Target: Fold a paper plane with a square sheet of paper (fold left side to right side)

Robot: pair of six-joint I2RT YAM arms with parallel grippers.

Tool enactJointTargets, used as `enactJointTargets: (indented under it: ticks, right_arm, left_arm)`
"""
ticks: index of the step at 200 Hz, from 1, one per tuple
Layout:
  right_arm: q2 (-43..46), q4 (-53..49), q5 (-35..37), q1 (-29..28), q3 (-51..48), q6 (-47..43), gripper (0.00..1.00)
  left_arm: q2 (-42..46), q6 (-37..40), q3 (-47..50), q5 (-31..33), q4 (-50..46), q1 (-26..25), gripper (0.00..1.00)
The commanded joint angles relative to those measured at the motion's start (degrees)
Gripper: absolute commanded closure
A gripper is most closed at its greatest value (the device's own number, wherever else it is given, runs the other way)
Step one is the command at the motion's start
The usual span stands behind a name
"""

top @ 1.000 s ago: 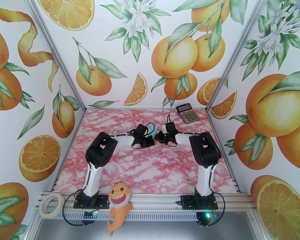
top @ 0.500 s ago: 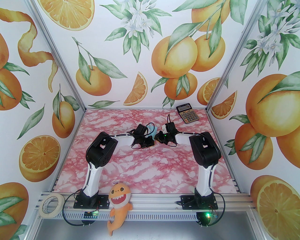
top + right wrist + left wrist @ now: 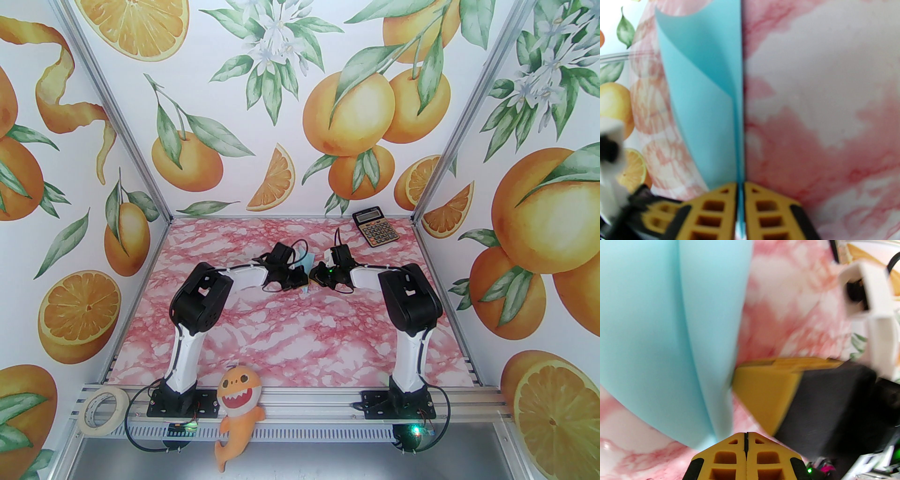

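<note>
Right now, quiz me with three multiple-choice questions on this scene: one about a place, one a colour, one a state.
1. Where is the calculator? A: far right corner of the table. B: near left corner. C: between the arms.
2. What colour is the paper? A: yellow. B: light blue. C: white.
3. How is the right hand? A: wide open. B: shut on the paper. C: shut on the calculator.
Answers: 1 A, it sits far back on the right. 2 B, pale blue in both wrist views. 3 B, the paper is pinched in it.
</note>
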State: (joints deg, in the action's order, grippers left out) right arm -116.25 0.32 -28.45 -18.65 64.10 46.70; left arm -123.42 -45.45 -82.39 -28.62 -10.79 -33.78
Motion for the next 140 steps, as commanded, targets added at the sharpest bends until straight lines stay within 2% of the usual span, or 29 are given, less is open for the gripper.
enactJointTargets:
  ticks: [1, 140]
  right_arm:
    - [-3.5, 0.6, 2.7, -1.2, -1.6, -0.3, 0.87]
    - [-3.6, 0.7, 2.7, -1.2, -1.7, 0.0, 0.87]
  left_arm:
    - [-0.1, 0.3, -3.7, -0.2, -0.1, 0.9, 0.99]
    - [-4.8, 3.0, -3.3, 2.7, -3.7, -0.3, 1.0]
